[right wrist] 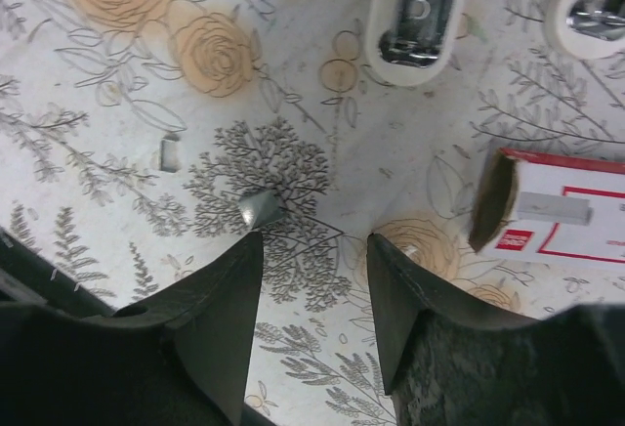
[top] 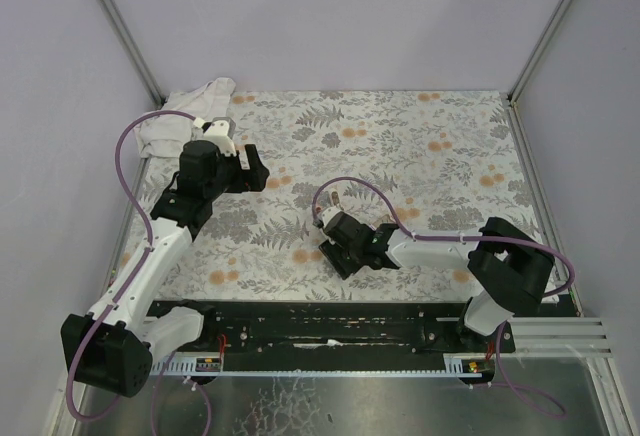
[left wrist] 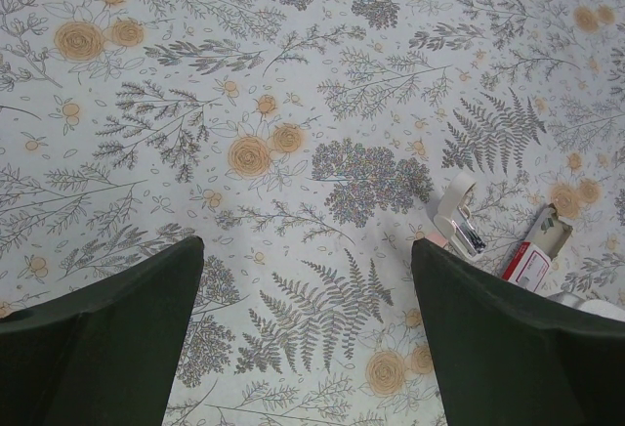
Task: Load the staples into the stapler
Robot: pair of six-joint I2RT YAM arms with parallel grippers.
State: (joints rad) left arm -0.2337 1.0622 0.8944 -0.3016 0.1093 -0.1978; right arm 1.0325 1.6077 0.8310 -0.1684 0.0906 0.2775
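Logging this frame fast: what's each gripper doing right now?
Left gripper: open, empty.
Right gripper: open, gripping nothing; a staple strip lies at one fingertip.

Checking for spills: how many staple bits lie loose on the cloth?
2: one bit at far left, one at a fingertip of the right gripper. The grey bar on the box may be another.

1 stapler (right wrist: 415,11), 1 staple box (right wrist: 571,219), 1 cloth (top: 188,118).
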